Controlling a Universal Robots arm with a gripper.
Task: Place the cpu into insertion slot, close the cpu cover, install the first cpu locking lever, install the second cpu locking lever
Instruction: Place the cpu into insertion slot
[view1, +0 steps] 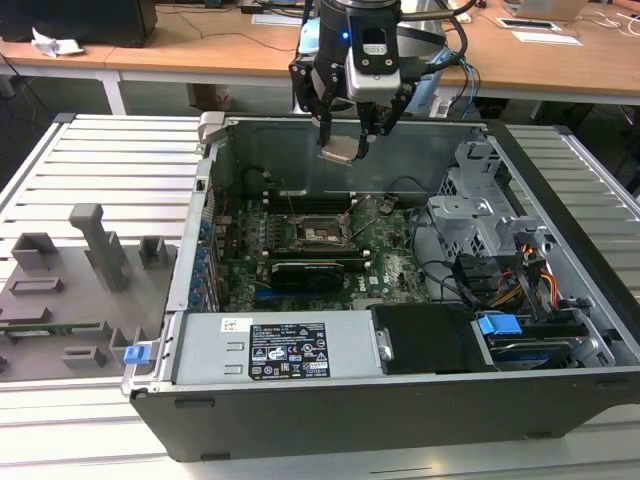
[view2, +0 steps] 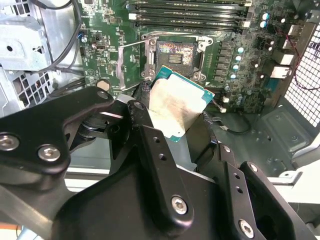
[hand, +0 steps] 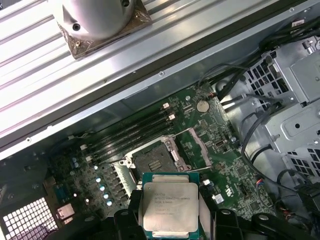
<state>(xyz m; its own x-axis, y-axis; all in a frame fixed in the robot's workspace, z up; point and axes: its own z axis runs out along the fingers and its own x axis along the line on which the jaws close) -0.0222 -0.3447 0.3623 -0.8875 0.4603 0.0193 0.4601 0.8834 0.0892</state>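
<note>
At the exterior view's left, a grey fixture tray (view1: 70, 290) with upright holders lies on a pale slatted surface (view1: 110, 150). Just to its right is an open computer case (view1: 190, 250), lying on its side with the green motherboard (view1: 395, 265) facing up. Above the middle of the case, near its far wall, the arm's black pincer (view1: 345, 143) hangs with its fingers closed on opposite edges of the cpu (view1: 338, 153). This small flat square chip is held in the air, above the board and apart from it. Below it and nearer the camera, the insertion slot (view1: 322, 232) sits uncovered on the board with its dark centre showing. A black graphics card (view1: 315, 270) lies just in front of the slot, and a silver power supply (view1: 270, 350) runs along the case's near edge. In both wrist views the chip's dull metal face sits gripped between the black fingers (view2: 150, 145), with the open slot beyond it. The cpu cover (hand: 197, 147), a thin silver frame, is swung open beside the slot, and long memory slots (hand: 132, 131) run close by. At the exterior view's right, a grey metal drive cage (view1: 480, 215) and bundled cables (view1: 520, 285) occupy the end of the case.
</note>
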